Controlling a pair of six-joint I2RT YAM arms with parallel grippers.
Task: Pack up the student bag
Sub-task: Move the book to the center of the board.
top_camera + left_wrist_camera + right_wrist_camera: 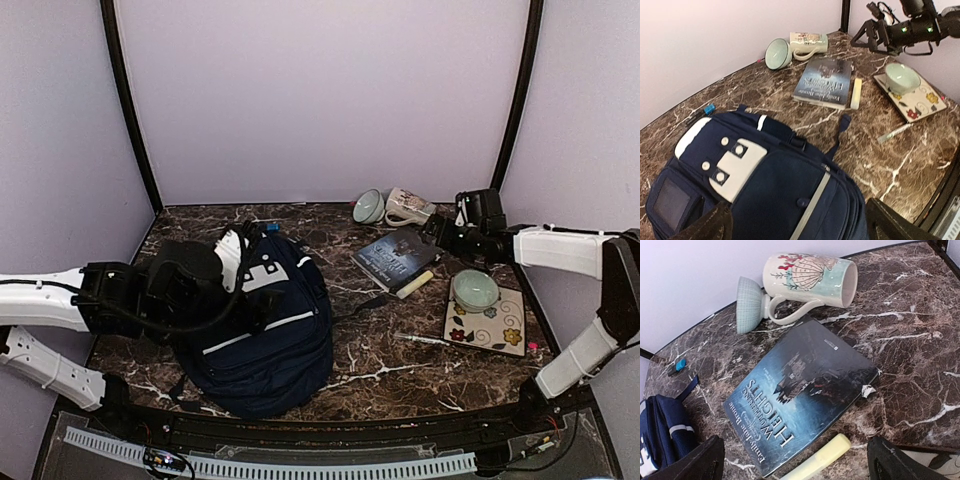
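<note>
Your nearest risk is the student bag [265, 330] itself: it lies slumped on the table [400, 380] and no view shows an opening, so, as I judge it, closing on loose fabric would bunch or drag it rather than part it. A strap [840, 127] trails off the bag toward the book [800, 400], and pulling either could snag the other. Beside the book, on the side away from the bag, a yellow stick [817, 457] may roll if nudged. A mug [408, 208] and a bowl [368, 206] lie tipped by the back wall, and a wide sweep could knock them.

The left jaws stand wide apart and empty, directly over the bag's front panel; whether they touch it I cannot tell. The right jaws are spread and empty above the book, well apart from the bag, which shows only at the left edge of that wrist view.
</note>
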